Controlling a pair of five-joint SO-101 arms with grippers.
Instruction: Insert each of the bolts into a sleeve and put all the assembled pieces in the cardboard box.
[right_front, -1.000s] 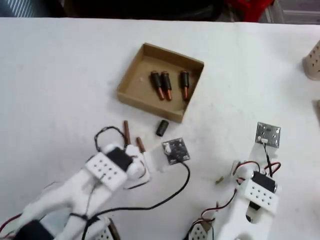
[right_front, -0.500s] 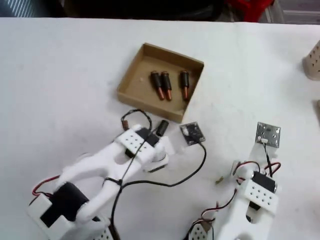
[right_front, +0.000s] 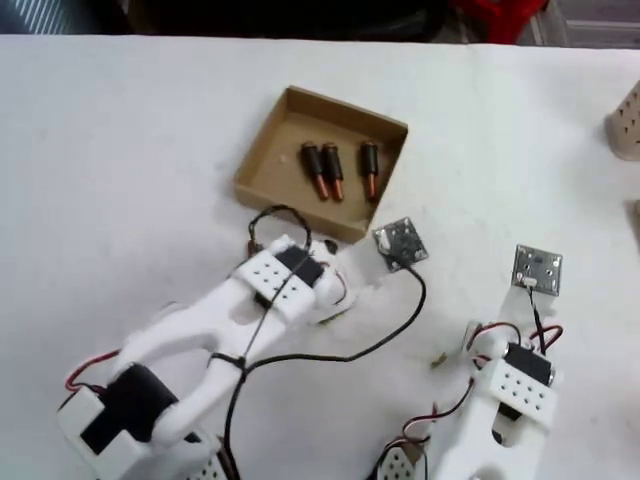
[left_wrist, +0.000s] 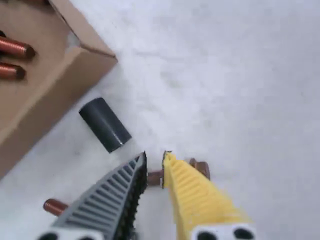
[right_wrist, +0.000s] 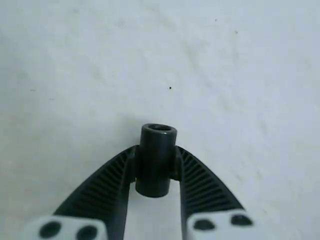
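- A brown open cardboard box (right_front: 268, 168) sits on the white tabletop (right_front: 120, 150), about midway along it and closer to the far edge than the near one.
- Three sleeved copper bolts (right_front: 323, 170) lie side by side on the box floor.
- The left tool (left_wrist: 154, 165) is down just off the box's near wall. Its grey and yellow fingers are drawn narrow onto the shank of a copper-coloured threaded bolt (left_wrist: 200, 169), whose head sticks out past the yellow finger.
- A loose dark grey plastic sleeve (left_wrist: 105, 124) lies on its side between that tool and the box wall, apart from both.
- A second copper bolt (left_wrist: 54, 206) lies beside the grey finger.
- The right tool (right_wrist: 156, 152), near the tabletop's near right corner, is clamped on a short black cylindrical sleeve (right_wrist: 157, 137) with its open bore showing.
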